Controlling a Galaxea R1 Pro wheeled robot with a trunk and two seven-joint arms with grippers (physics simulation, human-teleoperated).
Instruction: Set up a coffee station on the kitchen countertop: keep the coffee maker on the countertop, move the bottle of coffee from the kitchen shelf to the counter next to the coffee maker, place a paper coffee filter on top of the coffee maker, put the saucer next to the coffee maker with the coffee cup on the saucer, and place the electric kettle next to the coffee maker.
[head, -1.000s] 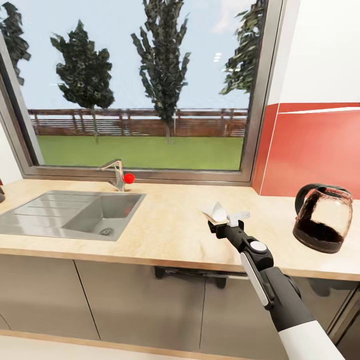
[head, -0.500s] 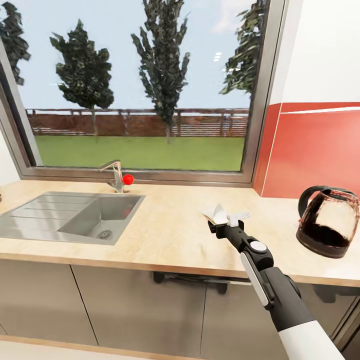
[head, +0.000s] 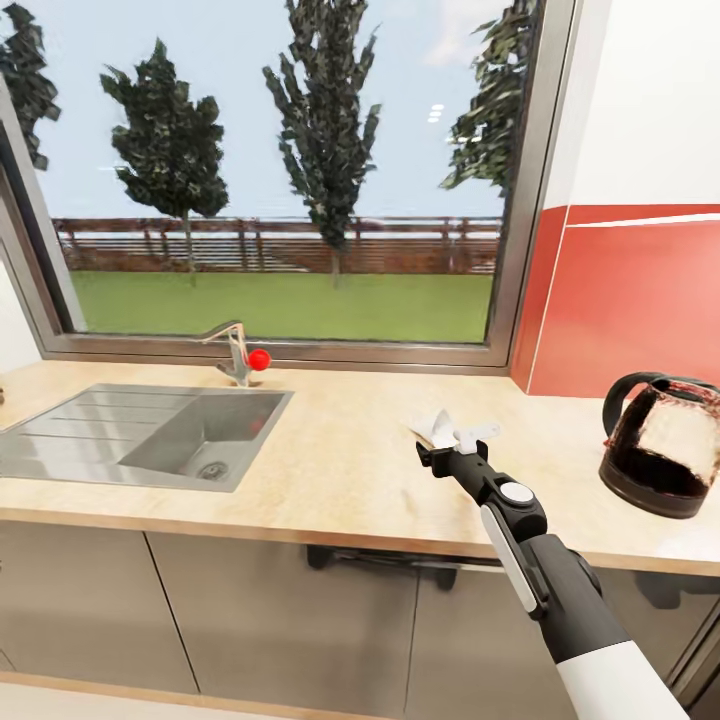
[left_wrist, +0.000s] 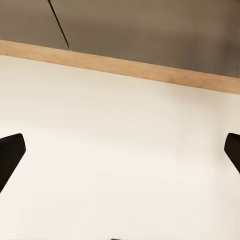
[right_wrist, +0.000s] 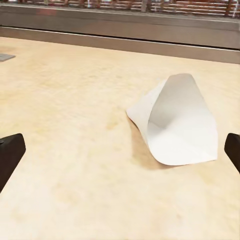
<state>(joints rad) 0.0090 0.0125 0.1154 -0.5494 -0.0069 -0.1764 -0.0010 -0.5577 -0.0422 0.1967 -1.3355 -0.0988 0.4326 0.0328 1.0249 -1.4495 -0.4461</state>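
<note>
A white paper coffee filter (right_wrist: 176, 121) lies on its side on the wooden countertop (head: 340, 455), its cone mouth open. The right gripper (right_wrist: 120, 152) hangs just short of the filter, its 2 fingers spread wide and holding nothing. Well to the filter's right stands the glass electric kettle (head: 660, 444); to its left, the sink (head: 140, 432). The left gripper (left_wrist: 120, 150) seems open too, over pale floor.

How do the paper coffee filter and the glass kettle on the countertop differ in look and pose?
The paper coffee filter is white, opaque and cone-shaped, while the glass kettle is transparent with a black handle and base. The filter lies on its side; the kettle stands upright. The filter is in front of the open right gripper; the kettle stands farther right. Both rest on the countertop.
</note>
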